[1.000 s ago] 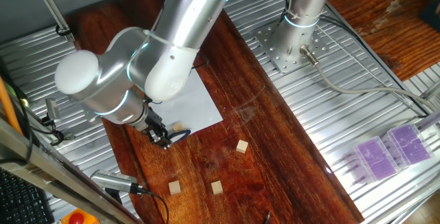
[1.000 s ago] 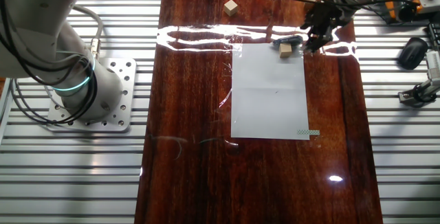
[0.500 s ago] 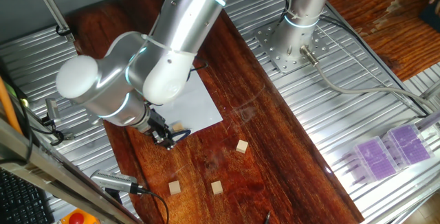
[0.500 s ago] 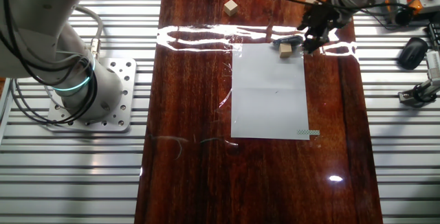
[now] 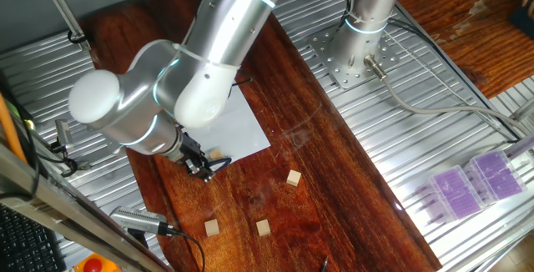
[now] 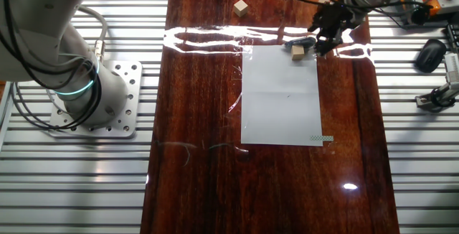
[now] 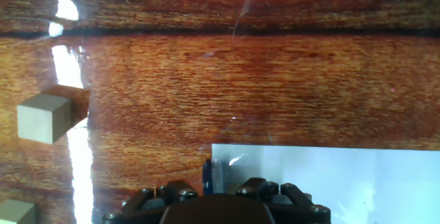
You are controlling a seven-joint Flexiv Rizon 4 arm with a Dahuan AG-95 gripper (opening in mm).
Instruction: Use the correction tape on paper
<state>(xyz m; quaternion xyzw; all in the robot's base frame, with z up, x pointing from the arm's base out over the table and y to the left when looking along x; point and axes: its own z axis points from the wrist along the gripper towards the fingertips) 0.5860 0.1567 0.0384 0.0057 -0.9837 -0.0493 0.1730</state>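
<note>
A glossy dark red-brown wooden table [image 6: 201, 105] carries a plain white rectangular paper sheet [image 6: 281, 94]. At the sheet's far corner lies the small teardrop-shaped dark blue correction tape dispenser [image 6: 299, 44], a tan wooden cube [image 6: 298, 54] touching it. The black claw [image 6: 326, 34] hovers just beside that corner; whether it is spread, I cannot tell. The dispenser is likely light, rigid, slippery plastic, best pinched across its flat sides. The hand view shows only a dark sliver of it.
</note>
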